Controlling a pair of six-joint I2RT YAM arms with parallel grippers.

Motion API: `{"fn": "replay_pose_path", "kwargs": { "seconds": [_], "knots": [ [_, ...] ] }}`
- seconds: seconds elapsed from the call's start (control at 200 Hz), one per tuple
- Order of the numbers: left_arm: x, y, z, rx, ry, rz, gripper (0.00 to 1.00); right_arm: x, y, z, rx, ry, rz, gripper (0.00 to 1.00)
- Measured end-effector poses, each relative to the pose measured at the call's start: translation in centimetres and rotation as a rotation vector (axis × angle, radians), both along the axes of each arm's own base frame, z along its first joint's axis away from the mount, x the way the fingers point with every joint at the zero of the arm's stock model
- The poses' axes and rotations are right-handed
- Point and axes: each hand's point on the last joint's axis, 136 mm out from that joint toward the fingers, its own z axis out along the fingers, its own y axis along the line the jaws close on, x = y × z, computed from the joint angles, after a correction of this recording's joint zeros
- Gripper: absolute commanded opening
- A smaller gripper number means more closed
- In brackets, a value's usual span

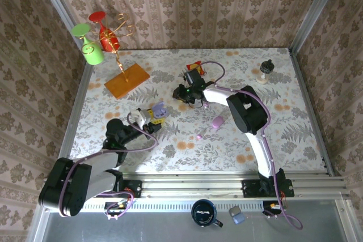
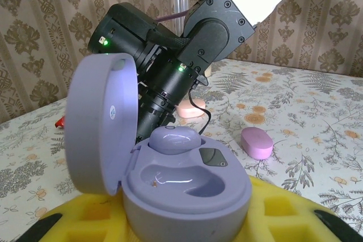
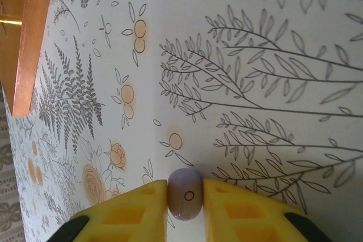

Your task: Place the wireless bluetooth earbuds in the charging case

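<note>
Both clamped: right hand (image 3: 185,205) on a tiny lilac plastic earbud (image 3: 184,194), left hand (image 2: 187,225) on the open lilac charging case (image 2: 187,188); rounded bud could squirt free.

- I can read no words, brand names or numbers on any of my feeds.
- The pale purple earbud (image 3: 184,195) in my right wrist view carries a small dark ring, like a letter O.
- Inside the open lid (image 2: 102,123) of the charging case (image 2: 187,188) sits a tiny pale mark, too blurred to read.
</note>
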Motion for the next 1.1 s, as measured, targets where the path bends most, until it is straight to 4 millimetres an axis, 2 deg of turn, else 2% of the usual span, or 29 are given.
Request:
{"fn": "replay_pose_path", "kwargs": {
  "seconds": [0.065, 0.315, 0.495, 0.63, 0.89, 1.1],
  "knots": [
    [0.0, 0.0, 0.0, 0.000, -0.001, 0.000, 0.20, 0.0, 0.2, 0.0, 0.003, -0.004, 0.008, 0.17],
    [0.0, 0.1, -0.3, 0.016, 0.010, 0.009, 0.20, -0.1, 0.2, 0.2, 0.002, -0.010, 0.016, 0.17],
    [0.7, 0.5, -0.9, 0.048, 0.002, 0.058, 0.20, -2.3, -1.2, 0.8, -0.027, -0.005, 0.028, 0.17],
    [0.9, 0.2, -1.2, 0.082, -0.015, 0.076, 0.20, -4.3, -2.7, 3.4, -0.037, -0.036, 0.031, 0.17],
    [2.0, -0.9, -2.3, 0.127, -0.007, 0.076, 0.20, -8.0, -5.4, 10.9, -0.010, -0.178, 0.040, 0.17],
    [2.5, -2.1, -2.9, 0.142, 0.006, 0.051, 0.19, -10.5, -5.7, 15.4, 0.005, -0.279, 0.093, 0.17]
  ]
}}
